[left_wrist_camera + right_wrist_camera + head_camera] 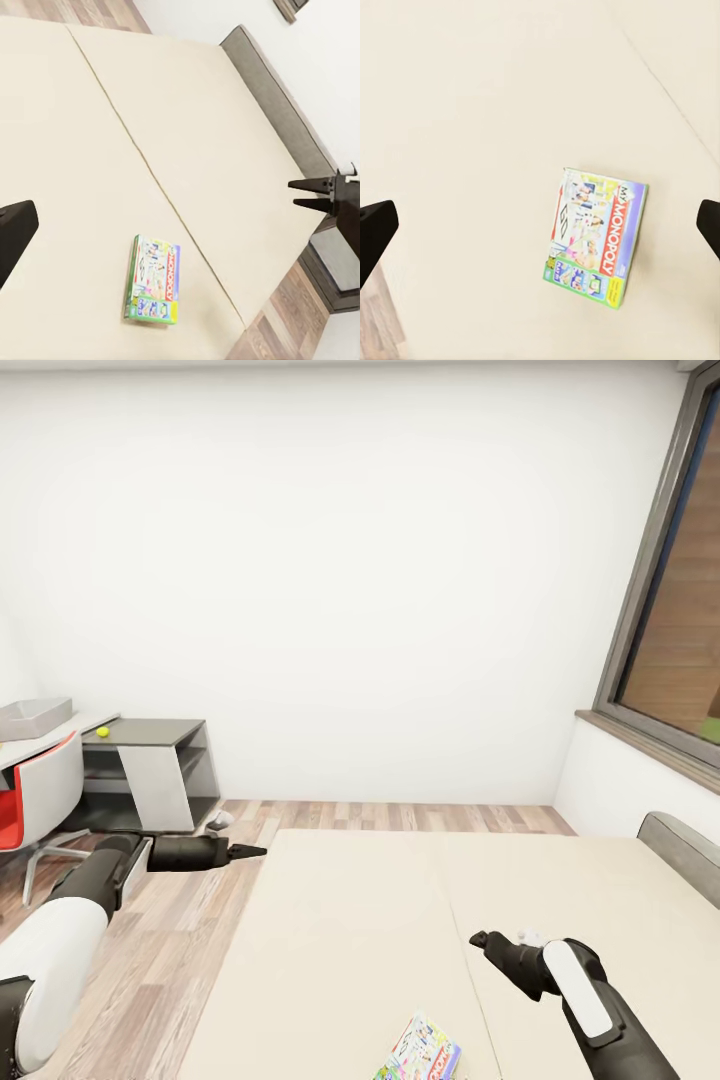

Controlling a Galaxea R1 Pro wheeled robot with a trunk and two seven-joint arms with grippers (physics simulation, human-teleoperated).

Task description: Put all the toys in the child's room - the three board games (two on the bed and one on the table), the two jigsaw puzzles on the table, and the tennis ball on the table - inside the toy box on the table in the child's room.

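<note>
In the head view, the green-edged board game (420, 1052) lay nearest, flat on the beige mattress of the bed (360, 920) at the near edge. Just right of it, the right gripper (484, 941) hovered over the mattress, fingers apart and holding nothing. The left gripper (252, 851) hung over the wood-plank floor (180, 950) by the bed's left edge; its fingers were wide apart. Far left stood the table (160, 732) with the tennis ball (102, 732) on it, the pale toy box (35, 716) beside that, and a red-and-white chair (40, 795) in front.

The left wrist view showed the board game (154, 279) alone on the mattress, the grey headboard (277, 101) far off, and the right gripper (301, 193) with a narrow gap.

The right wrist view looked down on the game (596, 234), a "My Monopoly" box, lying between widely parted fingertips (375, 236), untouched.
</note>
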